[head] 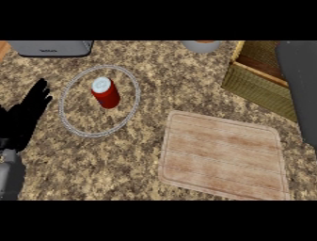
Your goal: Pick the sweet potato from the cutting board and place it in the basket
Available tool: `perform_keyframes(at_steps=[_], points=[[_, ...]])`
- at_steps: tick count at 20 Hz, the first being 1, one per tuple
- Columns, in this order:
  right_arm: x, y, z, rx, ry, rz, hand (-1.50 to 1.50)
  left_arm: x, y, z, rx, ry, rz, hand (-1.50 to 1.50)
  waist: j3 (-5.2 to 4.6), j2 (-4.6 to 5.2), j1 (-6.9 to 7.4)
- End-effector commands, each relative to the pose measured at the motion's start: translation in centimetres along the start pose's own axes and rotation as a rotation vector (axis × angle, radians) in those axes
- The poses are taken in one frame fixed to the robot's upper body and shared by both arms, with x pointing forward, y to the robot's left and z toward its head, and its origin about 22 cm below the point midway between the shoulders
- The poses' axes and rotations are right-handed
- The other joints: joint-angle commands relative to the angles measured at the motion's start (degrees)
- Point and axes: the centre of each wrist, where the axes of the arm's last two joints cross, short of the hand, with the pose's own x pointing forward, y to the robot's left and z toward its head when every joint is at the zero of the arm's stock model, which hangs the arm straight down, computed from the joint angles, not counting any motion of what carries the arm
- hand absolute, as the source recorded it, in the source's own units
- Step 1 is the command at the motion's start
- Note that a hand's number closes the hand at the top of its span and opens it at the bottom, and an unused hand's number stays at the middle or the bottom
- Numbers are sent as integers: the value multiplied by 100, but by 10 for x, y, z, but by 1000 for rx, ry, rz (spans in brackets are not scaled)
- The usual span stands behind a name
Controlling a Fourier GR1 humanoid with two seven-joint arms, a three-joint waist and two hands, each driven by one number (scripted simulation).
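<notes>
The wooden cutting board [223,155] lies at the lower right of the counter with nothing on it. No sweet potato shows anywhere. The woven basket [258,88] stands at the upper right, partly cut off by the view's edge. My right forearm [312,94] runs up the right side and covers part of the basket; its hand lies beyond the picture's top edge. My left hand [18,117] rests open at the far left, fingers up, holding nothing.
A red can with a silvery-white top [106,92] lies inside a round plate with a grey rim [66,101] left of centre. A grey appliance [50,47] sits at the back left, a pale cup [202,45] at the back centre.
</notes>
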Motion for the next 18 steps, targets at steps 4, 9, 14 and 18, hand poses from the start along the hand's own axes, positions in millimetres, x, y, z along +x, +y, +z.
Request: perform_keyframes(at_steps=[4, 9, 14, 18], points=[[-47, 16, -22, -33, 21, -52, 150, 9, -6, 0, -8, 6, 10, 0, 1, 18, 59], [-85, 20, -39, -147, 192, -76, -150, -3, -5, 1, -4, -22, -10, 0, 0, 28, 72], [-98, 21, -39, -88, 119, -65, -150, -12, 3, -4, 1, 7, -6, 0, 0, 10, 31], [-99, 19, -31, -91, 40, -122, -150, -2, -27, -5, 6, -10, -13, 0, 1, 1, -6]])
